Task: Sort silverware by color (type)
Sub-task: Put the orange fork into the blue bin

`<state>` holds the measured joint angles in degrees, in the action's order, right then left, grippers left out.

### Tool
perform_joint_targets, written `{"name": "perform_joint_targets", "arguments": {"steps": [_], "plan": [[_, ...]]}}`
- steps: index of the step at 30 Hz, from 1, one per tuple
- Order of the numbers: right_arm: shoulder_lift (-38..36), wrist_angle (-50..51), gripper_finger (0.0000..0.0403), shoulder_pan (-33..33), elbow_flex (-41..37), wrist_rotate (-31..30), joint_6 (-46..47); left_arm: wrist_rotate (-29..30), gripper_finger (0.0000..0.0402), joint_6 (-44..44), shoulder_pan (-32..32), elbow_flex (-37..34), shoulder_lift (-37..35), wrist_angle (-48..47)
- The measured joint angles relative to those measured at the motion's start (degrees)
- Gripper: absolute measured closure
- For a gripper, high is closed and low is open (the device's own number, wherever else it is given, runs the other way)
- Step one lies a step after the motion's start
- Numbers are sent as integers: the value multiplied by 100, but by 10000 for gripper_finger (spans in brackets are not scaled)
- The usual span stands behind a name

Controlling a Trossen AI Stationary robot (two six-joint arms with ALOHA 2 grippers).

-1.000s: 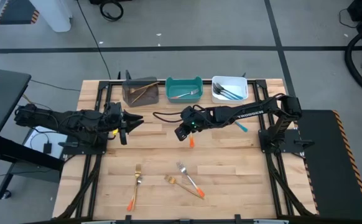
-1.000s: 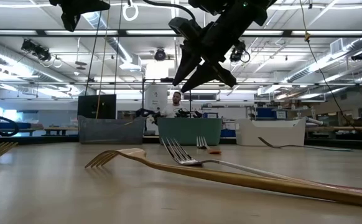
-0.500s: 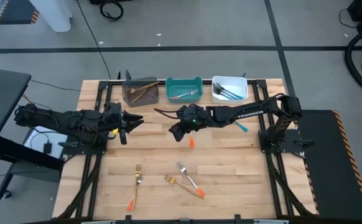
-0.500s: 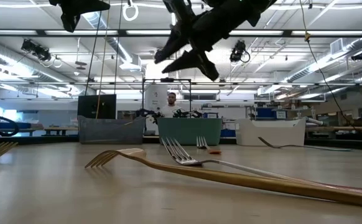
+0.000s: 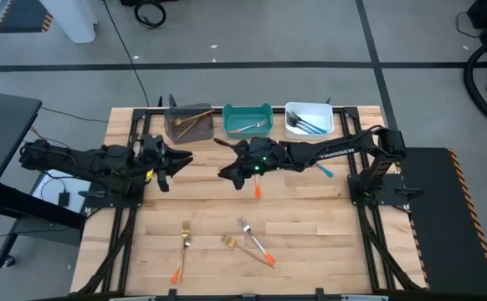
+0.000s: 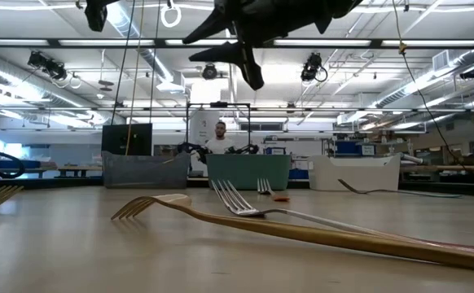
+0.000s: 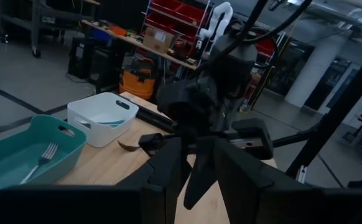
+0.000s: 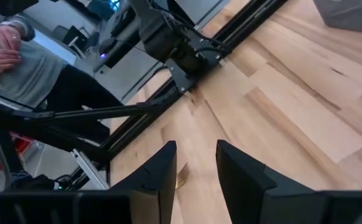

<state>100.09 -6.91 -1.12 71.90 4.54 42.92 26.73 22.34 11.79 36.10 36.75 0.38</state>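
My right gripper [image 5: 224, 173] [image 6: 192, 49] hangs open above the table's middle, roughly level, with its fingers toward the left side, and holds nothing. Its wrist view looks between the fingers [image 8: 196, 162] down at wood and a gold fork's tines. An orange-handled fork [image 5: 258, 191] lies flat just right of it. Nearer the front lie another orange-handled fork [image 5: 181, 249], a gold fork [image 5: 231, 242] [image 6: 302, 232] and a third orange-handled fork [image 5: 258, 247]. A blue handle [image 5: 325, 170] lies under the right arm. My left gripper [image 5: 183, 159] [image 7: 199, 168] waits open at the left, raised off the table.
Along the far edge stand a grey bin [image 5: 187, 123] with gold forks, a teal bin [image 5: 248, 119] with one fork and a white bin [image 5: 309, 119] with several. A person [image 8: 19, 62] stands beyond the table. Bare wood lies between the two grippers.
My right gripper has risen and moved toward the table's left, away from the orange-handled fork. It has tipped from pointing down to lying nearly level. The forks have stayed where they were.
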Motion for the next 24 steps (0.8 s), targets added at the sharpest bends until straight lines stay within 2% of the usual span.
{"name": "perform_joint_targets", "arguments": {"steps": [15,20,24], "plan": [[0,73,283,-138,0,-12,144,-2,296,-163,2,0,-80,437],[0,51,283,-323,0,253,166,-3,296,-500,2,0,-589,456],[0,135,283,-454,0,497,67,0,296,-550,2,2,-1244,25]]}}
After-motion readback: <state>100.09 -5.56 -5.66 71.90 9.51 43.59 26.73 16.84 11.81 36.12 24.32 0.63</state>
